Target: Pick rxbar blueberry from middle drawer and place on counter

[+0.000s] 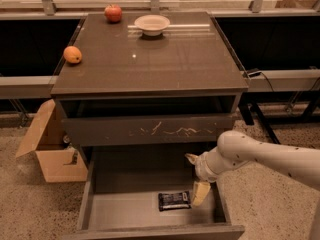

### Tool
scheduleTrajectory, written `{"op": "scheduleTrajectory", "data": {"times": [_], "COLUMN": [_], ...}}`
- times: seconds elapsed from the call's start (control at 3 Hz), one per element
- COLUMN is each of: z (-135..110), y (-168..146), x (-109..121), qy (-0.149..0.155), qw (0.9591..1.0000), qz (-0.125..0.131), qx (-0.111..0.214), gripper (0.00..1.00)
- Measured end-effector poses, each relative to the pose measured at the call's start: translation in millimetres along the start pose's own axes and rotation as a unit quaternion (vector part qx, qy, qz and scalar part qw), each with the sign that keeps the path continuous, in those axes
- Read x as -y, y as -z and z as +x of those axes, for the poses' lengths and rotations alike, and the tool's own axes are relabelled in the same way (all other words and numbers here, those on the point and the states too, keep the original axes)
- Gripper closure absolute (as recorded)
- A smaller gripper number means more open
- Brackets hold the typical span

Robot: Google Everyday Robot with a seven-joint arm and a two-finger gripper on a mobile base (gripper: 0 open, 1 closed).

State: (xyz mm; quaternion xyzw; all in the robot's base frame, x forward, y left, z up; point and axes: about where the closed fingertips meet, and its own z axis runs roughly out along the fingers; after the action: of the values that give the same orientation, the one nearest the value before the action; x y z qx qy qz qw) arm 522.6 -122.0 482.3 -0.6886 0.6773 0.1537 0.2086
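Your released end effector hangs just right of the rxbar blueberry, flat near the front edge of the middle drawer surface; likely light, slippery: pinch across its short width.

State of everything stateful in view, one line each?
middle drawer: pulled open
rxbar blueberry: flat on drawer floor, not gripped
gripper: open, in drawer, at bar's right end
bowl: upright on counter
cardboard box: flaps open
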Motion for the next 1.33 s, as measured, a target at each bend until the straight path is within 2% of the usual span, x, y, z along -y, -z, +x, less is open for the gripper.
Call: {"op": "scheduleTrajectory", "data": {"times": [0.33, 0.67, 1.0, 1.33], "z": [1.1, -2.1, -2.0, 5.2], "y": [-21.1, -76.7, -77.1, -94.3], "x": [6.8, 3.7, 3.5, -0.8], "qy": [-0.004, 0.003, 0.003, 0.012], "qw": [0.9997, 0.9997, 0.9997, 0.9993], "qz": [0.010, 0.021, 0.021, 0.023], "qx": [-0.020, -0.015, -0.015, -0.026], "gripper": [0.00, 0.00, 0.00, 0.00]}}
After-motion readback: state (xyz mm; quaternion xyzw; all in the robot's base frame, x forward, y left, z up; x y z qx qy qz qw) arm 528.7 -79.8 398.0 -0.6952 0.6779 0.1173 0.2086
